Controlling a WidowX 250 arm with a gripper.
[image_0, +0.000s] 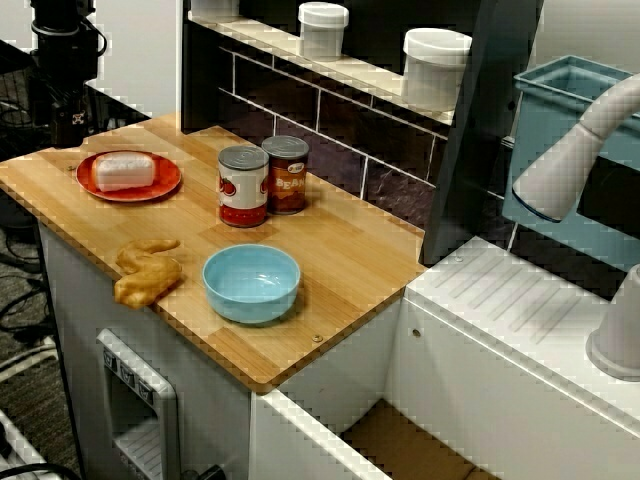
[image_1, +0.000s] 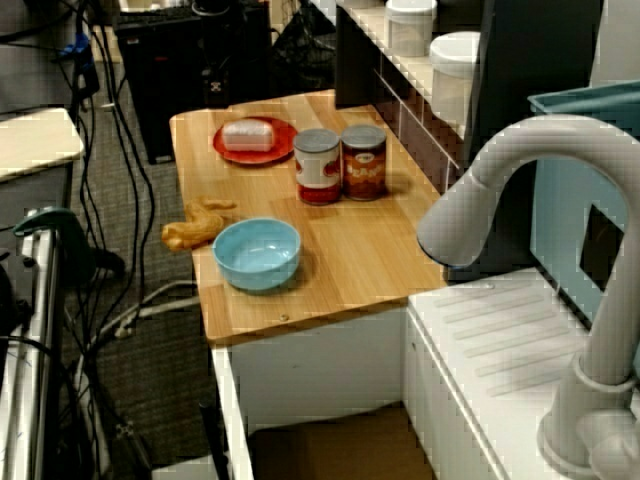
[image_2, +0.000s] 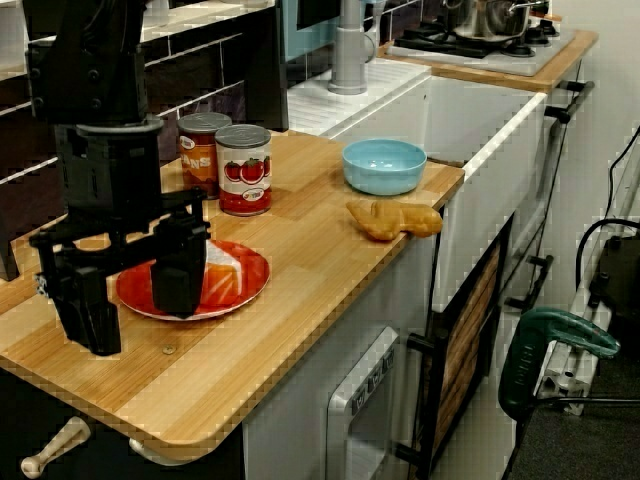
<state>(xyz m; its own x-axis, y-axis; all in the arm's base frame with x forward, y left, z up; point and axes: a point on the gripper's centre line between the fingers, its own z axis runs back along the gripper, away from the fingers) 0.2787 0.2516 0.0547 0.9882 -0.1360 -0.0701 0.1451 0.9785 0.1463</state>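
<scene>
Pincer (image_2: 138, 318) hangs wide apart beside red plate (image_2: 245, 278); counter (image_2: 330, 262) edge near.

Counter (image_0: 345, 250) lies bare between red plate (image_0: 160, 186) and blue bowl (image_0: 250, 302); cans (image_0: 243, 190) block rearward.

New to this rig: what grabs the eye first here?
The black open gripper looms at the end of the wooden counter, just by the round red plate bearing a white block. Mid-counter stand two red-labelled tin cans, with a pale blue bowl near the front edge.
</scene>
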